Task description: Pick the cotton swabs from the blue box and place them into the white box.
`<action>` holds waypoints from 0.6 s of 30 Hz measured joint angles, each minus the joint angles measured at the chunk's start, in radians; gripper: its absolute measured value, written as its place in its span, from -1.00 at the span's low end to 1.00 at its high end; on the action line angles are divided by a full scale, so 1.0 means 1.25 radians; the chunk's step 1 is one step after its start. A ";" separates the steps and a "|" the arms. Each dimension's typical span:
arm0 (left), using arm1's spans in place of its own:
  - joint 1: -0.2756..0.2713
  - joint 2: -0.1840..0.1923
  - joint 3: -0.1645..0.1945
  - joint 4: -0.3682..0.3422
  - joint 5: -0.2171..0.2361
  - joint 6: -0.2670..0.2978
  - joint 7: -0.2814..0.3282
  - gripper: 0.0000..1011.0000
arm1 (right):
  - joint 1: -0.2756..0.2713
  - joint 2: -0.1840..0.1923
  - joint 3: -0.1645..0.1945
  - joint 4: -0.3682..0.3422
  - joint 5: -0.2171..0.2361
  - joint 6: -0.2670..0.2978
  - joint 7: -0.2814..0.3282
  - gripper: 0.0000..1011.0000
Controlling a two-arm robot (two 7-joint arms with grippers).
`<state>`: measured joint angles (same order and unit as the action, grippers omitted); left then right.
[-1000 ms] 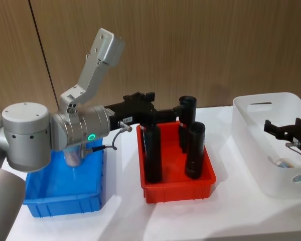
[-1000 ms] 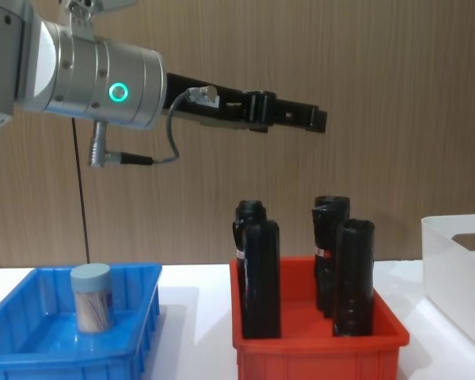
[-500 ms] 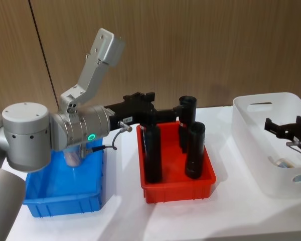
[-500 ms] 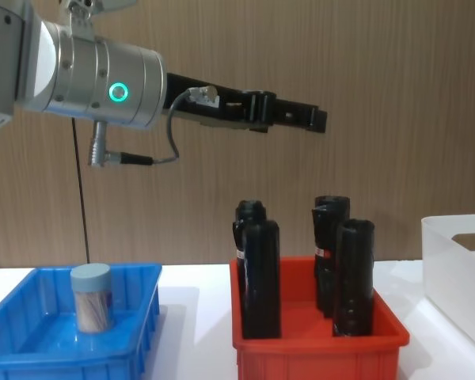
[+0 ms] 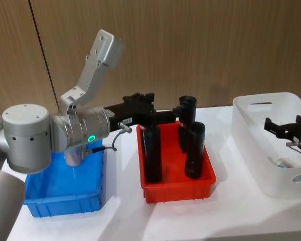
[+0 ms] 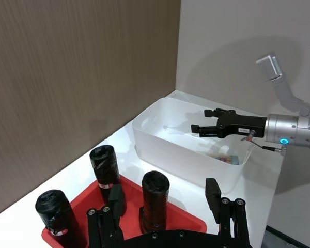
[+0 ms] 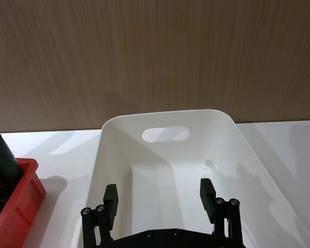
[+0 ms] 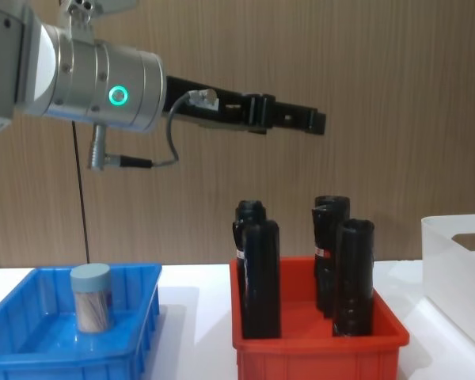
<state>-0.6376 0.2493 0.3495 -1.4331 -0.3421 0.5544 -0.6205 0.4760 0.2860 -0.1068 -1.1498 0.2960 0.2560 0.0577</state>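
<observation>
A small clear cylindrical jar of cotton swabs with a pale blue lid stood upright in the shallow bright blue plastic box at the left end of the bench. It looked light and rigid, its smooth round wall apt to slip, so a squeeze across the body just under the lid seemed best. The left end effector hung high over the red plastic bin, fingers apart. The right end effector hovered wide above the translucent white box at the right edge.

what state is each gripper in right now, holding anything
Left gripper: open, empty, up above the red bin.
Right gripper: open, empty, over the white box.
</observation>
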 joint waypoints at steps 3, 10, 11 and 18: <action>0.010 0.003 0.003 -0.005 0.003 -0.013 0.015 0.99 | -0.011 0.001 -0.003 -0.014 0.000 -0.005 0.000 0.98; 0.050 0.017 0.013 -0.024 0.018 -0.066 0.076 0.99 | -0.055 0.006 -0.014 -0.070 -0.001 -0.025 0.001 0.98; 0.060 0.020 0.016 -0.029 0.022 -0.081 0.092 0.99 | -0.067 0.007 -0.017 -0.085 -0.001 -0.030 0.001 0.98; 0.107 0.036 0.028 -0.052 0.039 -0.145 0.164 0.99 | -0.121 0.013 -0.030 -0.153 -0.002 -0.054 0.002 0.98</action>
<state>-0.5033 0.2940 0.3844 -1.4982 -0.2940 0.3729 -0.4149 0.3249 0.3027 -0.1443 -1.3405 0.2938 0.1881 0.0601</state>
